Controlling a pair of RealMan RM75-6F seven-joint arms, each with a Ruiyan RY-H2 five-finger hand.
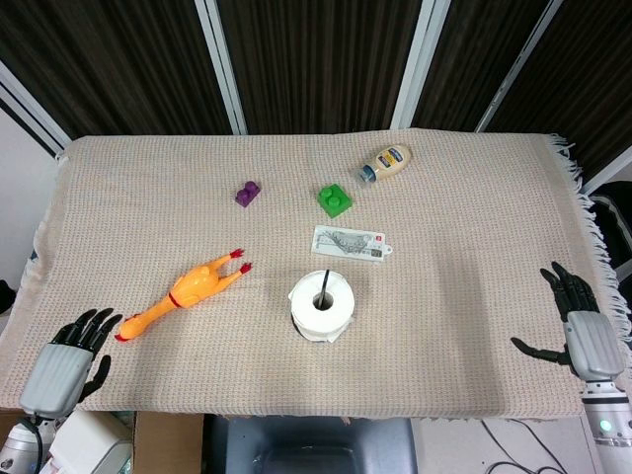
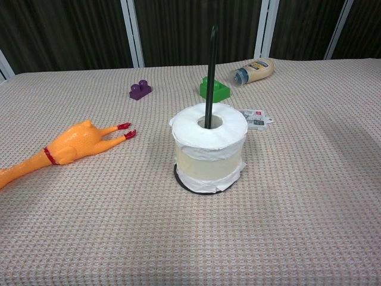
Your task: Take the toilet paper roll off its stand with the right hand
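Sitting on stand (image 2: 212, 71) — toilet paper roll (image 2: 208, 146), unlabelled

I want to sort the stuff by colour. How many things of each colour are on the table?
White: 2, the toilet paper roll and the flat packet
Orange: 1, the rubber chicken
Purple: 1, the small block
Green: 1, the block
Cream: 1, the lying bottle
Black: 1, the stand
Total: 7

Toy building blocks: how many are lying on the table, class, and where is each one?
2. The purple block lies at the far side, left of centre. The green block lies to its right, near the squeeze bottle. None seems hidden.
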